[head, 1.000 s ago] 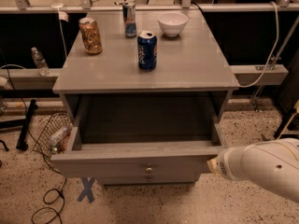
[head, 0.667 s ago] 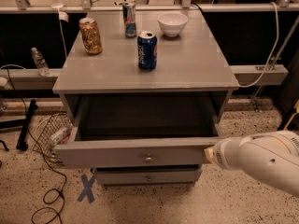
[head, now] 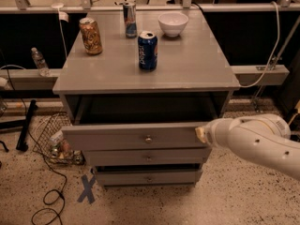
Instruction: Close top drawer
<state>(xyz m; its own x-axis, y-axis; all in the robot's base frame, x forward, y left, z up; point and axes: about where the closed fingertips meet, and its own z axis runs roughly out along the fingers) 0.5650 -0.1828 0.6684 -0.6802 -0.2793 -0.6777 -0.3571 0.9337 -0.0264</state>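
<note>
The top drawer [head: 136,136] is a wide grey drawer with a small round metal knob [head: 148,138]. It stands pulled out a short way from the grey cabinet [head: 150,74], with a dark gap behind its front. My gripper [head: 200,135] is at the end of the white arm [head: 255,142] and rests against the right end of the drawer front. Two similar grey drawers [head: 147,157] sit below it.
On the cabinet top stand a blue can [head: 147,50], a brown can [head: 90,35], a slim can [head: 130,19] and a white bowl [head: 173,23]. A wire basket [head: 54,142], cables and a blue tape cross [head: 87,189] lie on the floor at the left.
The top drawer has slid back into the cabinet and now sticks out far less. My arm has followed it inward, staying at its right end.
</note>
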